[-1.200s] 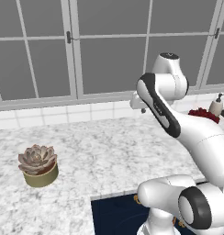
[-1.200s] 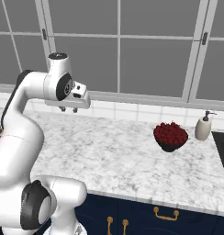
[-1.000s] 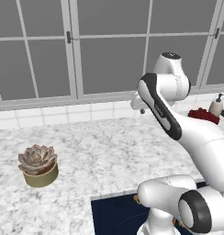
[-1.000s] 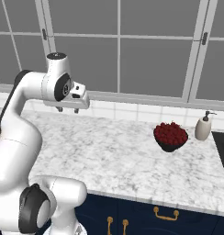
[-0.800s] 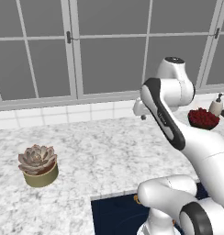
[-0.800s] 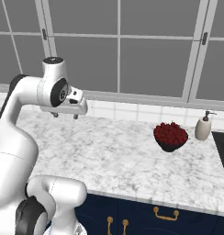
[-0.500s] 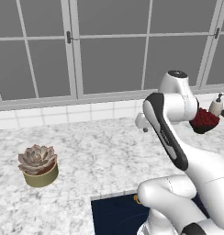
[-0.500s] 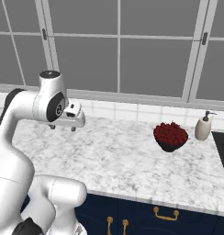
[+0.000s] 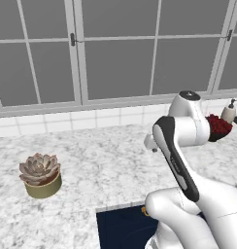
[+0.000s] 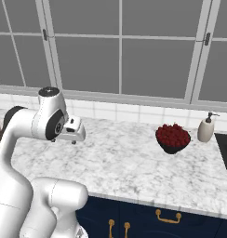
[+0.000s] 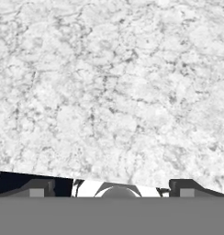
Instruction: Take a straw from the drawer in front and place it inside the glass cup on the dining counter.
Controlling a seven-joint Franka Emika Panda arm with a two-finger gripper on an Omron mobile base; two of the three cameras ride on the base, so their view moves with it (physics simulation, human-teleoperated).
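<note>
Hovering over bare marble, centre-left of the right base view, the gripper (image 10: 74,137) is seen w/ tips spread apart, nothing held. Straw is judged inside the shut navy drawer (image 9: 121,226), bottom centre of left base view. Straw is expected v. light, thin, slippery, easily crushed; best pinched mid-length, gently.

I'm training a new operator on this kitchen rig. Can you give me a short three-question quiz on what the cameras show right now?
1. True or false: the gripper holds a straw.
2. What stands nearest the soap dispenser: A the succulent, B the bowl of red fruit, C a glass cup?
3. What surface does the hand view look down on?

Key: 1 false, the fingertips are apart with nothing between them. 2 B. 3 the marble counter.
</note>
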